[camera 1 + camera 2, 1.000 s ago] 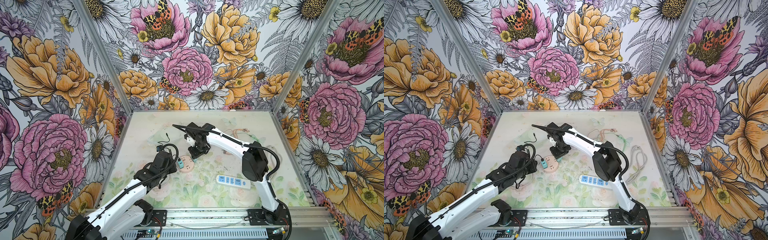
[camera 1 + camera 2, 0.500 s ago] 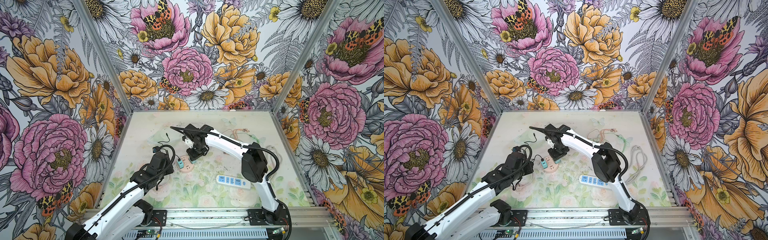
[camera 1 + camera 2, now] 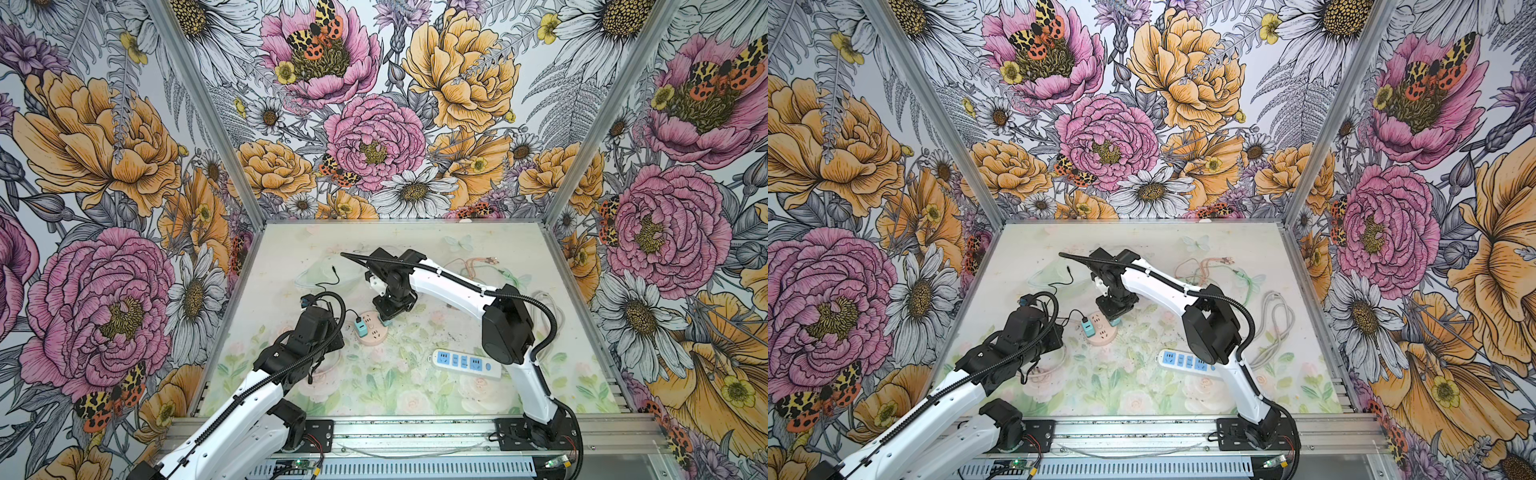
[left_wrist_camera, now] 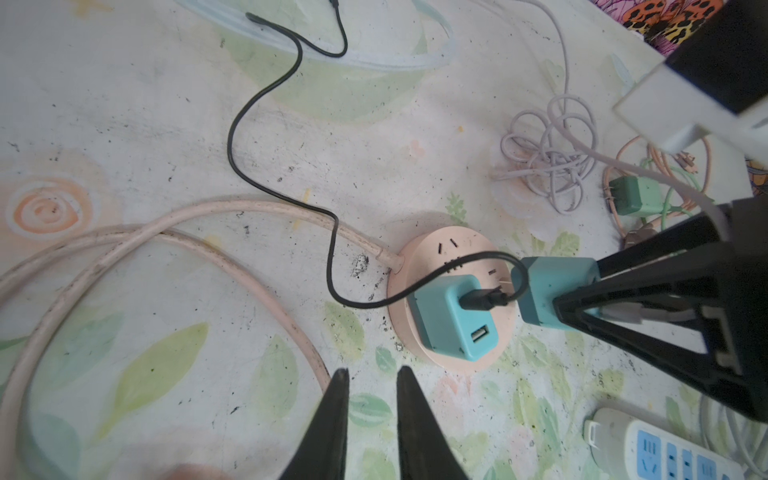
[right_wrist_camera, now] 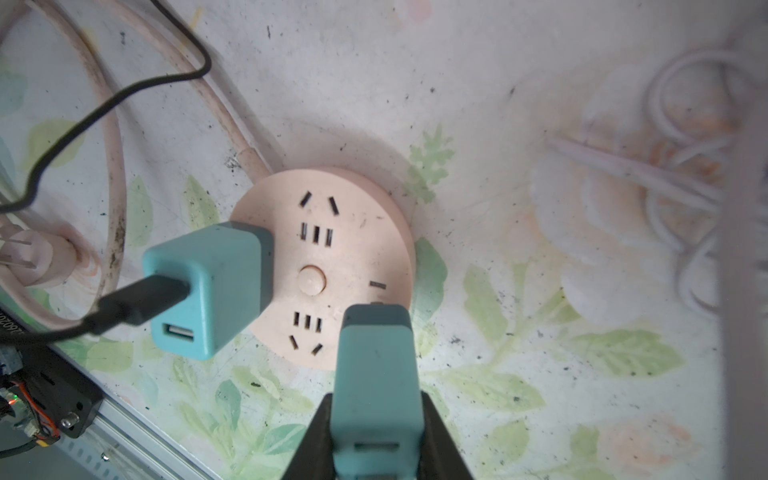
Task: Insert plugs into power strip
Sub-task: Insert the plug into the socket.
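My right gripper [image 5: 376, 419] grips the teal cube-shaped charger plug [image 5: 376, 365], prongs aimed at the near rim of the round pink plastic power strip [image 5: 357, 232], free slot [image 5: 377, 285] just ahead; left gripper [image 4: 372, 380] narrowly parted, empty.

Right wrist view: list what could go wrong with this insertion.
The held teal plug in the right pincer is over the rim of the round pink strip. If it is off the slots, it may shove the strip, which the left pincer is not holding. The black cable loops beside it and could snag.
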You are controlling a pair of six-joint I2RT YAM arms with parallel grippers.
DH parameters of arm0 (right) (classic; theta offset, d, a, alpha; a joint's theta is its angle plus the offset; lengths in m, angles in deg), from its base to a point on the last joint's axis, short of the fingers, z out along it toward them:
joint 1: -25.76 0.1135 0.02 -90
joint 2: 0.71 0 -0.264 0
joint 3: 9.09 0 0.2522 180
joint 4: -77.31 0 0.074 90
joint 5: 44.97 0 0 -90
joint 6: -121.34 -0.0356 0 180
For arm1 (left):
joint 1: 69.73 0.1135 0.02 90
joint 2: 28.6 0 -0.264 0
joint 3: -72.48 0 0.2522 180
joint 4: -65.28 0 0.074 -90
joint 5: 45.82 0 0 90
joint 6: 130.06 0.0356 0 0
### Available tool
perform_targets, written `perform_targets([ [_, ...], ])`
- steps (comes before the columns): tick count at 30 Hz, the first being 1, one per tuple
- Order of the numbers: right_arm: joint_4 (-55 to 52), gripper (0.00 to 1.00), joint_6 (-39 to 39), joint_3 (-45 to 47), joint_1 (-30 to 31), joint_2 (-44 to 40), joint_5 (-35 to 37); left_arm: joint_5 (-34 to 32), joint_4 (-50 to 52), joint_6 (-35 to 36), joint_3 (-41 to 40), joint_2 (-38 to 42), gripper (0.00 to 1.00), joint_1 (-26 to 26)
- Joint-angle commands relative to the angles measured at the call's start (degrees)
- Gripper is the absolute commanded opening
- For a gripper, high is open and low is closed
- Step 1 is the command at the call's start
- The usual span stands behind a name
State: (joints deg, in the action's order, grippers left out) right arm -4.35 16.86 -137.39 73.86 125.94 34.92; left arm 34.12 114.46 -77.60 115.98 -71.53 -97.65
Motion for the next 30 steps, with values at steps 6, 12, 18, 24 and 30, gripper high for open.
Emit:
perform_targets([
  [6,1.1,0.0,-1.2,-3.5,0.7,2.5,0.2,-2.4,2.8,0.3,0.6,2.9,0.24,0.8],
  [12,0.9,0.0,-1.4,-3.3,1.4,3.2,0.6,-3.3,3.6,0.4,1.1,3.4,0.24,0.9],
  [18,-0.3,0.0,-1.2,-3.0,1.8,3.6,2.2,-4.0,4.9,0.6,2.2,3.6,0.24,0.8],
  [24,-3.4,0.0,-0.9,-4.2,2.5,5.6,6.1,-4.2,5.9,0.5,2.7,4.8,0.24,0.9],
  [30,-7.9,0.0,-1.1,-8.4,3.2,10.1,9.6,-4.1,6.1,0.6,3.4,5.2,0.24,0.8],
])
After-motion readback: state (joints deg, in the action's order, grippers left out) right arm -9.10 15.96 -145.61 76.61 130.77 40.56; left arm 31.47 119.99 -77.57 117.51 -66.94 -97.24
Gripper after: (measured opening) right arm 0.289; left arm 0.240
